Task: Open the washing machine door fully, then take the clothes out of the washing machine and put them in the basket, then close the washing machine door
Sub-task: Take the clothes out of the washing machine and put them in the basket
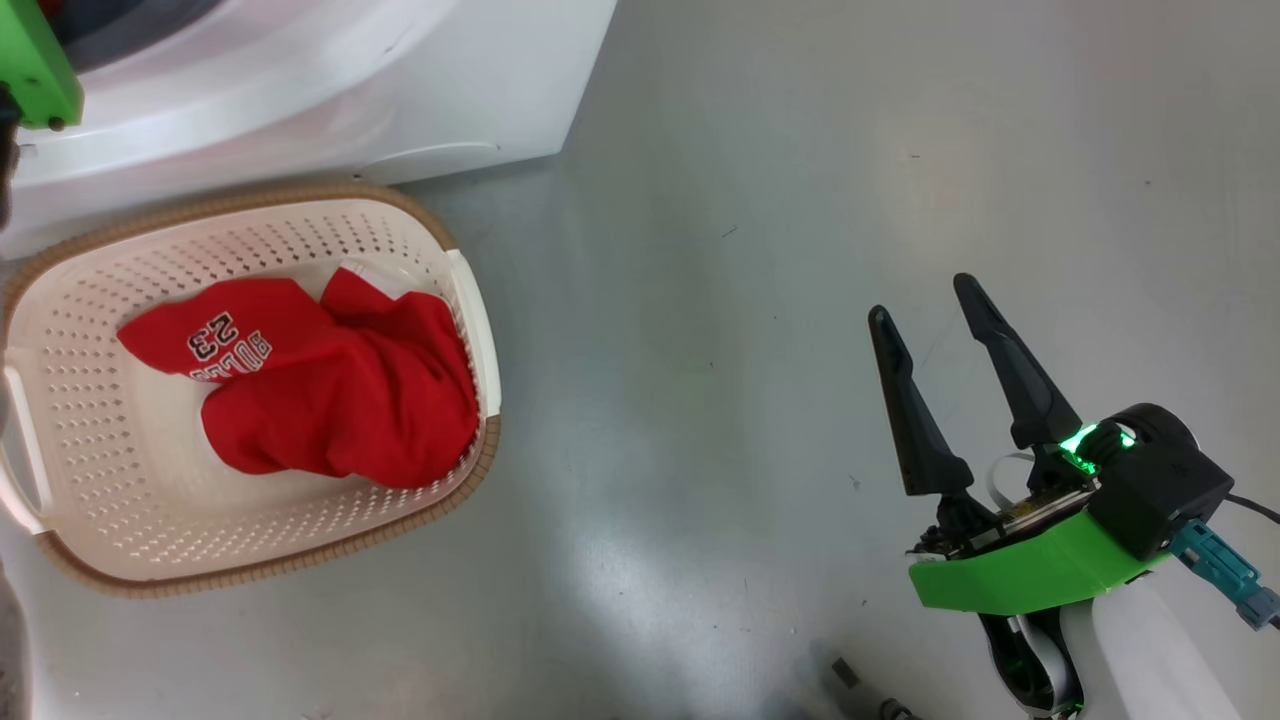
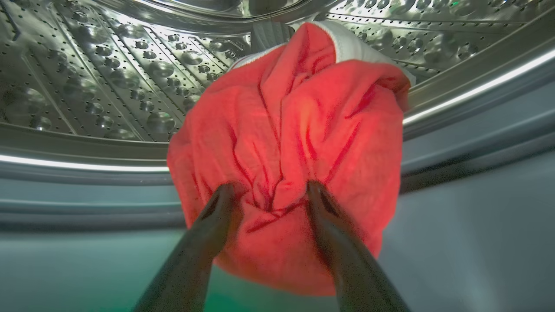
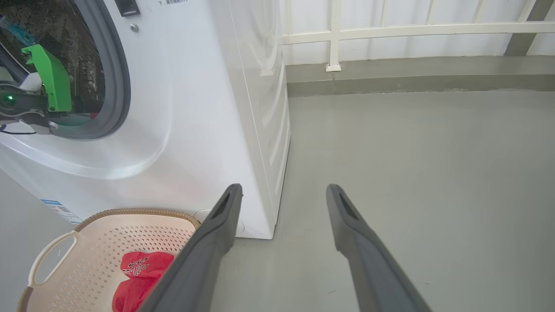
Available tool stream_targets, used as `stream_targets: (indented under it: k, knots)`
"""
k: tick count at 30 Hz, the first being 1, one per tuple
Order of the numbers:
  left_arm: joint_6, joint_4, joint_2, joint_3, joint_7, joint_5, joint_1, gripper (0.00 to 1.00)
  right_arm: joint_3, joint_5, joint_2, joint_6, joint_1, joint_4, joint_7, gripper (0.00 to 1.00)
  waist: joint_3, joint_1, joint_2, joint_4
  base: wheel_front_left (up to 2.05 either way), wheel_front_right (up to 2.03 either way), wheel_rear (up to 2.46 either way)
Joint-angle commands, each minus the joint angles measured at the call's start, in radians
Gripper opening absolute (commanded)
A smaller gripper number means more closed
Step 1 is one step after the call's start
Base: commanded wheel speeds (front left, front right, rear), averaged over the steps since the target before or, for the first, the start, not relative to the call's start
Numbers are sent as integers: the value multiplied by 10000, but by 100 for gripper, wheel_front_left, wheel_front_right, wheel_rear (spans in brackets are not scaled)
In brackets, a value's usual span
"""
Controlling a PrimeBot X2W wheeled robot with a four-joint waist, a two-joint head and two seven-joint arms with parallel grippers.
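L hand point(image 2: 271, 188) tips in red garment point(image 2: 295, 130) — grip unclear.

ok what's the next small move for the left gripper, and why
Probably close the left gripper on the crumpled red garment with white trim: its two dark fingers stand apart, tips pressed into the cloth with a fold bunched between them, at the mouth of the perforated steel drum.
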Motion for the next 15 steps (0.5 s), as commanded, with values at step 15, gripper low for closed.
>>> stream_targets:
  k: [15]
  knots:
    - [-252,-225,361,-61,-1264,-278,1,0,135,51,-77,62,-11,-224,-63,100,-84,0,-1,290,0,0,0]
